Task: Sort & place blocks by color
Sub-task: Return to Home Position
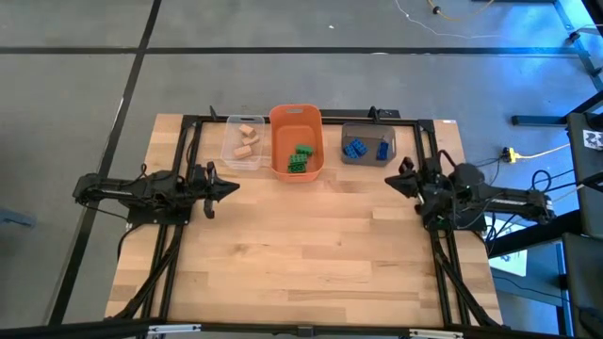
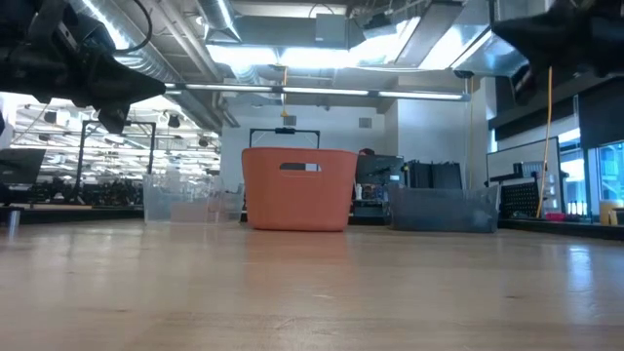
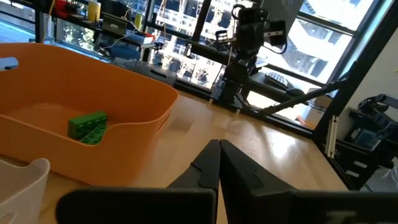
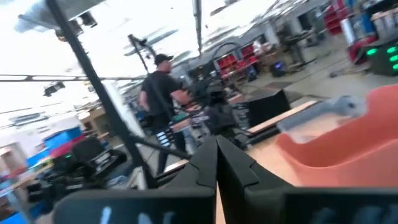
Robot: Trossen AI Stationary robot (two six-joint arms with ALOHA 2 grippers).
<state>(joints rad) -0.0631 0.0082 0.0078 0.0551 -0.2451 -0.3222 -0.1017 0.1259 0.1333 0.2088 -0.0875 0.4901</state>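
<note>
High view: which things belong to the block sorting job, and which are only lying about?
Job: tan blocks in clear bin; green blocks in orange bin; blue blocks in grey bin; left arm, right arm, waiting at either side of the table.
Not job: yellow cable on the floor.

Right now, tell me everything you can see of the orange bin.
The orange bin is a rectangular tub with rounded corners, a flared rim and a handle slot in its end wall; it looks like smooth plastic. It stands upright at the far edge of the table, between the clear bin and the grey bin. Green blocks lie inside. The left gripper and right gripper hang shut, clear of it.
</note>
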